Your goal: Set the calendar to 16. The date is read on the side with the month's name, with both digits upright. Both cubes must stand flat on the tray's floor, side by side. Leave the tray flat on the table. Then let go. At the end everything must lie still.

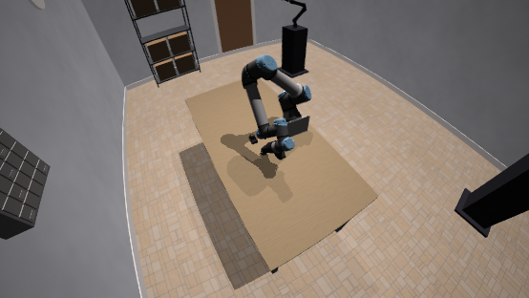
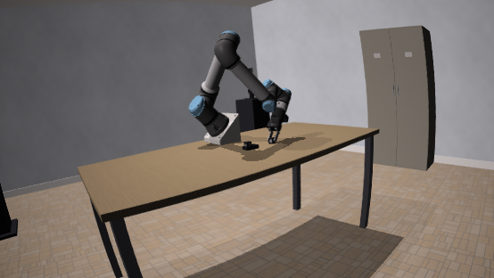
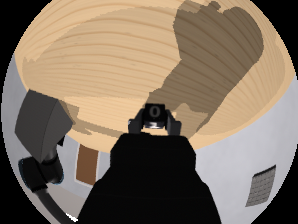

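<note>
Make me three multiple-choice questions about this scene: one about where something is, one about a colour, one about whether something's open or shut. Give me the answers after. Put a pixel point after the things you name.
1. Where is the dark cube with the 0 [image 1: 262, 153] [image 2: 271, 140] [image 3: 154, 111]?
A) On the floor
B) Between the fingers [image 1: 265, 149] [image 2: 276, 134]
C) On top of the cabinet [image 2: 379, 107]

2. What colour are the arm's joint caps [image 1: 266, 64] [image 2: 196, 106]?
A) Light blue
B) Red
C) Yellow

3. How are the cabinet's doors?
A) Both wide open
B) One open
C) Both shut

Answers:
1. B: the wrist view shows a finger on each side of it.
2. A: the top and exterior views show the light blue.
3. C: the exterior view shows the doors meeting at one seam.
</note>
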`<state>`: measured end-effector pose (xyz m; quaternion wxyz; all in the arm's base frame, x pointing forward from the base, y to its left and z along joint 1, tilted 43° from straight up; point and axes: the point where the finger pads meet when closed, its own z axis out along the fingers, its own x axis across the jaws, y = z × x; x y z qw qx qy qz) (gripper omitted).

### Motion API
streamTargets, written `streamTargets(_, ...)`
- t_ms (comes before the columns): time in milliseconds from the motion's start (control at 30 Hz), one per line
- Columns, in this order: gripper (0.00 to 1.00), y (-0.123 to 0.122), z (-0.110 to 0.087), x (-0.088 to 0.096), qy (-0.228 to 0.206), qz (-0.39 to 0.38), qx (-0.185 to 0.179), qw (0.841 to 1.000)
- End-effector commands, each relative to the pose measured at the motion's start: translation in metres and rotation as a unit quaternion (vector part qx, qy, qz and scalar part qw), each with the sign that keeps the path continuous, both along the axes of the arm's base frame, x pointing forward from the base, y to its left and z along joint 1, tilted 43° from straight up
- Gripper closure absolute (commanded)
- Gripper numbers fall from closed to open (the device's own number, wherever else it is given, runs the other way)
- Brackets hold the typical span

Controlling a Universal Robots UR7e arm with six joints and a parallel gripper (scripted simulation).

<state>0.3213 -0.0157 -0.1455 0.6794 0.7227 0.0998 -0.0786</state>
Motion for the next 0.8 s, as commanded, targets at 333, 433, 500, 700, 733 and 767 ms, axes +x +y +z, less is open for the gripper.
streamTargets(333,0.43,0.022,0.024,0.006,-0.001,0.0,0.0,1.0)
streamTargets(433,0.43,0.031,0.034,0.008,-0.001,0.0,0.0,1.0)
streamTargets(500,0.43,0.036,0.04,0.009,-0.001,0.0,0.0,1.0)
streamTargets(700,0.43,0.046,0.05,0.011,-0.001,0.0,0.0,1.0)
streamTargets(733,0.43,0.046,0.05,0.012,-0.001,0.0,0.0,1.0)
streamTargets(767,0.43,0.046,0.051,0.012,-0.001,0.0,0.0,1.0)
